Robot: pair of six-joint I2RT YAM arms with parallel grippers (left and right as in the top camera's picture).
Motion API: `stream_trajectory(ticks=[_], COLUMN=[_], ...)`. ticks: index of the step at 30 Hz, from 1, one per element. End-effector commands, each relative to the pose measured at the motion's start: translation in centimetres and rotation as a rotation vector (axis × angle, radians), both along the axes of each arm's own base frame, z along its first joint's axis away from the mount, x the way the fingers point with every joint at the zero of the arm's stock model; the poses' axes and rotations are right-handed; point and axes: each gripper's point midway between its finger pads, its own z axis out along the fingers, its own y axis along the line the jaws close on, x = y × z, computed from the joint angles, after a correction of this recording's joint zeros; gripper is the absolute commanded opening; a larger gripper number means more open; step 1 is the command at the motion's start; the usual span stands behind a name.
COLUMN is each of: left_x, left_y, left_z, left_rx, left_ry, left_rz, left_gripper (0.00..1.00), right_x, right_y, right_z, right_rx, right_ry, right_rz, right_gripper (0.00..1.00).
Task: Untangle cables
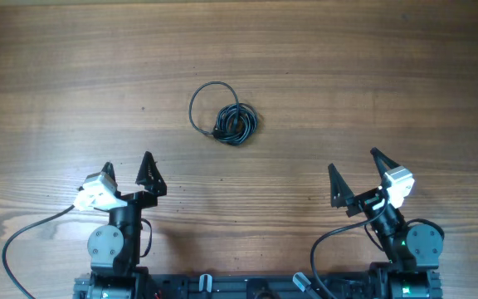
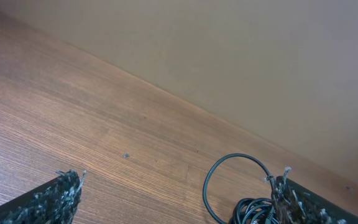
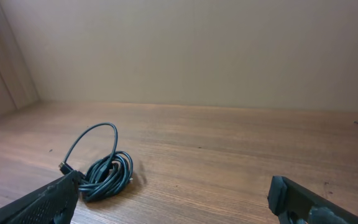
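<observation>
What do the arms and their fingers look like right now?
The left arm and right arm are black with round grey joint housings. The left gripper and right gripper each have two black, pointed fingers, rough-textured up close. A white camera block sits at each wrist; a thick black wire loops from each arm.

I count 1 cable bundle (image 1: 226, 119) on 1 tabletop (image 1: 372, 66); no. of separate cords inside: can't tell. 2 hands in view: left hand (image 1: 127, 166), right hand (image 1: 353, 162).

Left claw (image 1: 128, 163), right claw (image 1: 353, 159): jaws spread wide.
</observation>
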Motion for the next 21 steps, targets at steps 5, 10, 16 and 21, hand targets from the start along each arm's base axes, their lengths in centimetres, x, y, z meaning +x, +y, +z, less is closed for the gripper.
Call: stream_trajectory(ticks=[5, 10, 16, 21], left_x=[0.01, 0.01, 0.01, 0.01], left_y=[-0.12, -0.12, -0.1, -0.12], left_z=[-0.26, -0.26, -0.26, -0.26], left_rx=[-0.006, -0.006, -0.006, -0.006], left_ry=[0.01, 0.01, 0.01, 0.01], left_rz=[-0.007, -0.007, -0.006, -0.007], left_gripper=[1.0, 1.0, 1.0, 1.0], right_x=[-0.16, -0.16, -0.16, -0.05], right_y=[0.27, 0.27, 0.26, -0.01], right_z=[0.29, 0.32, 0.31, 0.32], right_rx=[-0.017, -0.017, -0.019, -0.02], right_ry=[-0.021, -0.023, -0.023, -0.024], right_rz=[0.014, 0.014, 0.013, -0.004], right_gripper=[1.0, 1.0, 1.0, 1.0])
